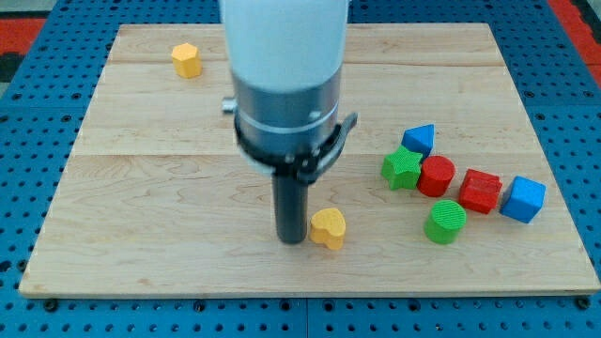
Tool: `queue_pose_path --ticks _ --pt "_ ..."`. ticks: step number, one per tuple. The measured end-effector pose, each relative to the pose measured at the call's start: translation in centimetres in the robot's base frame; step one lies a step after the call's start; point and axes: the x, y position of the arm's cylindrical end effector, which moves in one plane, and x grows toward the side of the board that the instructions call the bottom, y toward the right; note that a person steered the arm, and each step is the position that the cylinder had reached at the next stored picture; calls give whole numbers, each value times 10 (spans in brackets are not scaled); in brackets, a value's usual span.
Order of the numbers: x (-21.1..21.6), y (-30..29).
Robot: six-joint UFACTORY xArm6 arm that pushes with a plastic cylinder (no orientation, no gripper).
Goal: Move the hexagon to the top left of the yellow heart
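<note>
Pale wood makes up the board, a planked slab lying on a blue perforated table. There are no containers on it; every block sits loose on the bare wood.

The arm comes down from the view's top, white above, grey at the collar, ending in a dark rod. My tip rests near the board's near edge, just left of the yellow heart; it looks to be touching the heart's left side, or very nearly. There is no pincer on this arm to be open or closed, only the rod.

The yellow hexagon sits far off at the far left corner region of the board, well apart from the heart and from my tip.

On the right side a cluster gathers: a blue block farthest back, a green star just in front of it, a red cylinder-like block touching the star's right, a red block beside that, a blue cube at the far right end, and a green cylinder nearest the front.
</note>
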Motion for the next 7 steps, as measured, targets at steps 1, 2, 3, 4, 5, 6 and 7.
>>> queue_pose_path --ticks 1,2,3,4,5,6,7 --pt "-10 52" --pt "-46 93" --pt "-45 81" --pt "-18 19" --pt "-7 -51" --pt "-7 -85" --pt "-24 -129"
